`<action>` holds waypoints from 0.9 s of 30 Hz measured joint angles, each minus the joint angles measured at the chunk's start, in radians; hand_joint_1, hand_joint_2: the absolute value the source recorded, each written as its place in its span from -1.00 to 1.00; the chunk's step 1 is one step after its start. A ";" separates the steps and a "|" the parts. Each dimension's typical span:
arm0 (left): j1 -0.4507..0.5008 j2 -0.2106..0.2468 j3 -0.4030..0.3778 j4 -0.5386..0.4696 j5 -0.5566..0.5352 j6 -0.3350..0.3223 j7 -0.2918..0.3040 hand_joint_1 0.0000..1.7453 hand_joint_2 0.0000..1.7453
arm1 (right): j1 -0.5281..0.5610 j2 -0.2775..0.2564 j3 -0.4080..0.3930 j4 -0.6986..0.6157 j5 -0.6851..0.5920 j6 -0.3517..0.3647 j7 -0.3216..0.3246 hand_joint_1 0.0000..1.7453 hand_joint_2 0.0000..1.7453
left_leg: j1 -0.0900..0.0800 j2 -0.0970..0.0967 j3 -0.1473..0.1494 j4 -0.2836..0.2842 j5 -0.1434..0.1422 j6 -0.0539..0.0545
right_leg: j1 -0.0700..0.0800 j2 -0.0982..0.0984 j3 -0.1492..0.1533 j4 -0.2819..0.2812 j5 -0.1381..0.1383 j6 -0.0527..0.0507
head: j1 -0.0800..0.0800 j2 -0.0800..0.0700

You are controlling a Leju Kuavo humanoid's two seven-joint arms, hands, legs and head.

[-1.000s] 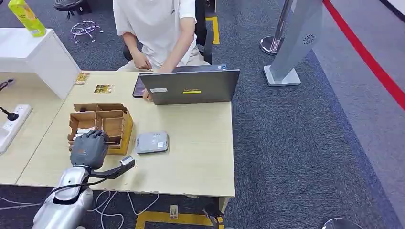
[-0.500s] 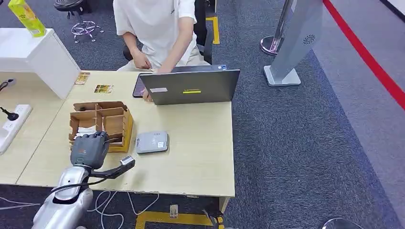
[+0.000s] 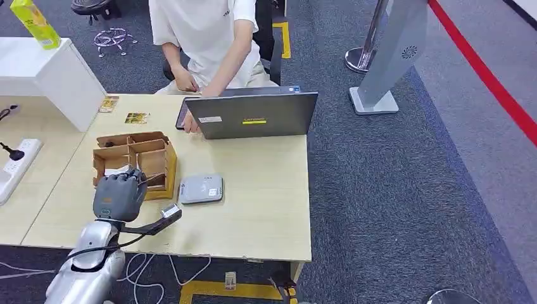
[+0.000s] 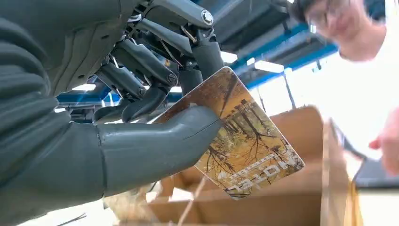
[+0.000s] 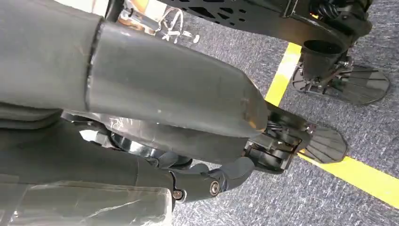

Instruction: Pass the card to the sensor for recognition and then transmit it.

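Left wrist view: left robot hand [image 4: 141,108] pinches a card [image 4: 240,136] between thumb and fingers; card print shows autumn trees and the word "HOTEL", seen upside down. Behind it, blurred, sits the wooden divided box [image 4: 282,197]. Head view: left robot hand [image 3: 118,195] hangs over the box [image 3: 134,163] near edge, card seen nearly edge-on as a thin sliver right of the fingers. Grey card sensor [image 3: 201,189] lies just beside the box on the desk [image 3: 266,202]; label unreadable. Laptop [image 3: 252,115] lid carries a yellow strip, text illegible. Person [image 3: 206,38] sits behind it, head cut off. Two cards [image 3: 126,114] lie farther back. Right wrist view: right robot hand [image 5: 155,141], fully open, holding nothing.
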 joint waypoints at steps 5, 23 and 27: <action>0.028 -0.004 0.000 -0.070 -0.001 0.013 -0.002 1.00 1.00 | 0.000 0.000 0.000 0.000 0.000 -0.003 -0.003 -1.00 -1.00 | 0.000 0.000 0.000 0.000 0.000 0.000 | 0.000 0.000 0.000 0.000 0.000 0.000 | 0.000 0.000; -0.197 -0.274 0.068 -0.342 -0.121 0.055 -0.140 1.00 1.00 | -0.007 0.000 0.019 -0.002 0.069 0.045 0.049 -1.00 -1.00 | 0.000 -0.010 -0.005 0.002 0.006 0.003 | 0.000 -0.011 -0.001 -0.001 0.004 0.004 | 0.002 0.000; -0.446 -0.297 0.033 -0.079 -0.195 0.055 0.086 1.00 1.00 | -0.013 0.002 0.043 -0.014 0.101 0.064 0.077 -1.00 -1.00 | 0.000 -0.010 -0.008 0.003 0.011 0.003 | 0.000 -0.010 -0.004 0.000 0.008 0.003 | 0.000 0.000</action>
